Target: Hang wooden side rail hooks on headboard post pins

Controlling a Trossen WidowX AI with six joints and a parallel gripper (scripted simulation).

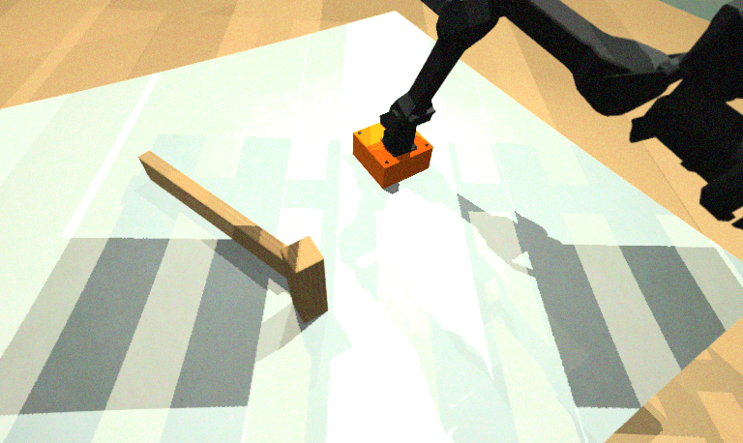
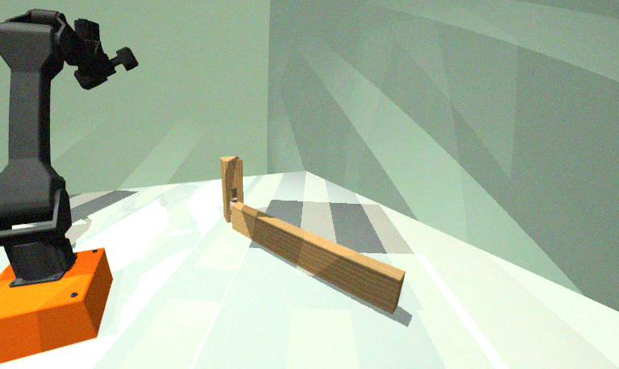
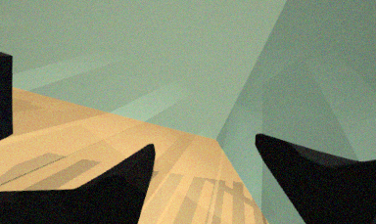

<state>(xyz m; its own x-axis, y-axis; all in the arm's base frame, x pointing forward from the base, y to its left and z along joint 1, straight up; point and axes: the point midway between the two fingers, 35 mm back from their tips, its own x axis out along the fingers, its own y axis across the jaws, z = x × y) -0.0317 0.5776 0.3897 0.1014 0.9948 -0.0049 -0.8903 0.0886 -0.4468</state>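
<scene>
The wooden side rail (image 1: 211,200) (image 2: 314,249) stands on its narrow edge, its far end low at the table. Its other end is close against the headboard post (image 1: 310,284) (image 2: 225,189), which stands upright. In the exterior view, a small bright bit of steel (image 2: 233,201) shows between the rail end and the post's slot. Most of the hooks and the pins are hidden, so their seating cannot be told. My gripper (image 3: 205,144) is open with nothing between its fingers. It is high up and well away from the rail and post.
The orange base block (image 1: 407,167) (image 2: 45,319) carries the arm and stands beside the rail and post, apart from them. The pale table (image 1: 219,104) (image 2: 255,319) has striped patches of light and shadow. Walls show behind it. The wrist view shows wooden floor (image 3: 88,141) and wall.
</scene>
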